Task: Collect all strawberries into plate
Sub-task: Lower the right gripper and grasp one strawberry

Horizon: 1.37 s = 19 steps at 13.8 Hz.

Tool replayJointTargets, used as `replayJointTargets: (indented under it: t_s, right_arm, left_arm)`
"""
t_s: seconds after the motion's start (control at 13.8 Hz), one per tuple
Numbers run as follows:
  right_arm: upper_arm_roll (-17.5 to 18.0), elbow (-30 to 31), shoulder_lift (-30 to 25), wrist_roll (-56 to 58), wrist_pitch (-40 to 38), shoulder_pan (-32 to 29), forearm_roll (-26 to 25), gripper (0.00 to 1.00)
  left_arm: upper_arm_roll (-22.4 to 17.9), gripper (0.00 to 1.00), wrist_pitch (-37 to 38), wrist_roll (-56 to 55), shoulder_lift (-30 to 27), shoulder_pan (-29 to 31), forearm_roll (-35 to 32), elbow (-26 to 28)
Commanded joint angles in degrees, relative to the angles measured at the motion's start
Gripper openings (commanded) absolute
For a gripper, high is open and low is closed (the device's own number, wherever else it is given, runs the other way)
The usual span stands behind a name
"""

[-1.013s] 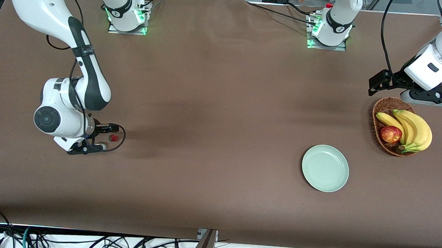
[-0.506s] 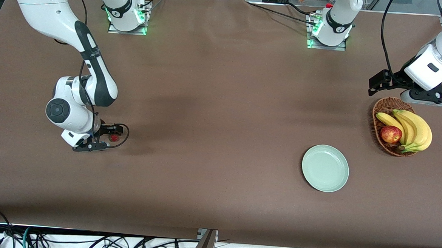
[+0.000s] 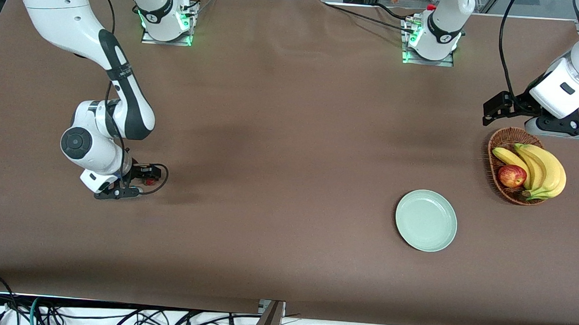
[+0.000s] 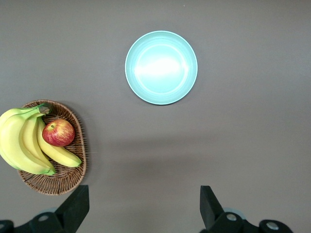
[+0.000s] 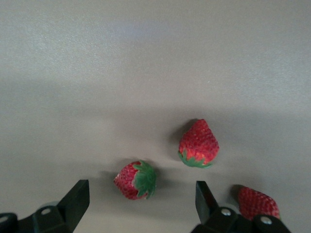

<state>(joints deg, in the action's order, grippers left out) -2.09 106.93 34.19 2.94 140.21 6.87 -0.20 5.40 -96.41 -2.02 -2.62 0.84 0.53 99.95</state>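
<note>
Over the strawberries (image 5: pixel 198 144), right hand (image 5: pixel 138 204) spread, plate (image 3: pixel 426 220) well apart

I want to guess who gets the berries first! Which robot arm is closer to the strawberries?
The right one. The right gripper hangs just above the strawberries, jaws open. The left gripper waits by the basket at the left arm's end of the table.

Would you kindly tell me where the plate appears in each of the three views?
Front view: the plate lies nearer the camera than the fruit basket.
Left wrist view: plate in full, apart from that basket.
Right wrist view: not in it.
Shared landmark: the basket.
</note>
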Motion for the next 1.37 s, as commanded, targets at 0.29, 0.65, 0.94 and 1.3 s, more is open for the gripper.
replayJointTargets:
  t_s: [0.29,0.65,0.94,1.3]
  right_arm:
    - [0.16,1.09,0.0,0.05,2.52,0.08,1.16,0.52]
    - [0.16,1.09,0.7,0.05,3.23,0.08,1.16,0.48]
    - [0.16,0.91,0.62,-0.04,3.41,0.16,1.16,0.16]
    - [6.12,-5.57,-0.35,-8.87,0.25,1.47,1.69,0.12]
  left_arm:
    - [-0.04,1.0,1.31,0.53,0.42,-0.22,-1.06,-1.34]
    - [-0.04,1.0,1.31,0.53,0.42,-0.22,-1.06,-1.34]
    - [-0.04,1.0,1.31,0.53,0.42,-0.22,-1.06,-1.34]
    - [-0.04,1.0,1.31,0.61,0.42,-0.22,-1.06,-1.34]
